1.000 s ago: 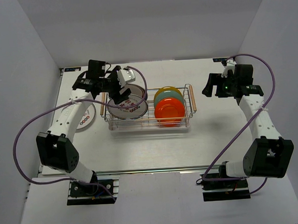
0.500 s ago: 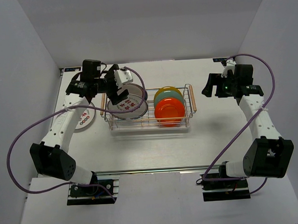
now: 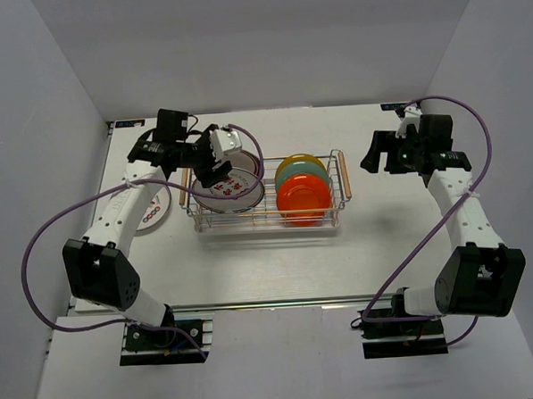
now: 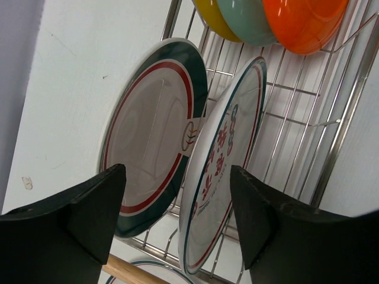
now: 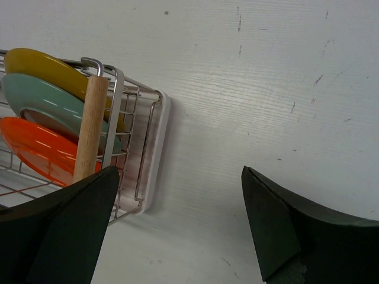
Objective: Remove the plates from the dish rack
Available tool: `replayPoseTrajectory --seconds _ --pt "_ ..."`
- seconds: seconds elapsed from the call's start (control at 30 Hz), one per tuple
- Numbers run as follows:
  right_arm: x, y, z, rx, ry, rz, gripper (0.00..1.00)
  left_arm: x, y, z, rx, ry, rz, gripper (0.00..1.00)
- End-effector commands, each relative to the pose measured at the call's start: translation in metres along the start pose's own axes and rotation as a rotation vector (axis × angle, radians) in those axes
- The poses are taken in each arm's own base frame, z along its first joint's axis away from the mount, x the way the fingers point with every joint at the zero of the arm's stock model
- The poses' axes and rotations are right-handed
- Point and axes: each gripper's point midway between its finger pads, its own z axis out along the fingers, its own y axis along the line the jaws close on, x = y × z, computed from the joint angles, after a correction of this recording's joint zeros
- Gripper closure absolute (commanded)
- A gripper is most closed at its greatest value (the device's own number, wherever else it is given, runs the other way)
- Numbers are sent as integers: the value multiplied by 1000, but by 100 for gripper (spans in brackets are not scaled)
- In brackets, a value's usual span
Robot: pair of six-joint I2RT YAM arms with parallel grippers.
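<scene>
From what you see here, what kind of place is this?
Probably a robot test bench, not a kitchen: plain walls enclose a table, left arm and right arm are bolted at its edge, and one dish rack holds plates.

The left fingers [image 4: 89, 225] are still over the white plate [image 4: 222, 171] in the dish rack [image 3: 267, 219]

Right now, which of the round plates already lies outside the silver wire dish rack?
The white plate with red print, flat on the table left of the rack and partly under the left arm; every other plate stands in the rack.
</scene>
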Motion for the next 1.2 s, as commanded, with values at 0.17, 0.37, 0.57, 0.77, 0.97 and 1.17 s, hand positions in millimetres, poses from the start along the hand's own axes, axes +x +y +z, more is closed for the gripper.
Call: replayPoseTrajectory --seconds 0.17,0.37,0.57,0.77,0.97,1.17 --pt "-7 5 -1 -18 -7 -21 11 2 -1 9 31 3 2 39" --pt "-7 5 -1 -21 -7 -21 11 -5 -2 3 25 -19 37 56" --pt "-7 7 0 -34 -5 -20 11 -15 -1 -8 3 -35 54 68" --pt "-9 9 -3 -42 -15 -24 11 -24 -5 -22 -10 -52 97 80" --pt "-10 12 -5 -50 -25 -28 11 -40 -9 -41 -34 -85 146 84" --pt "-16 13 -10 -49 -46 -36 11 -60 -15 -64 -62 -135 194 94"
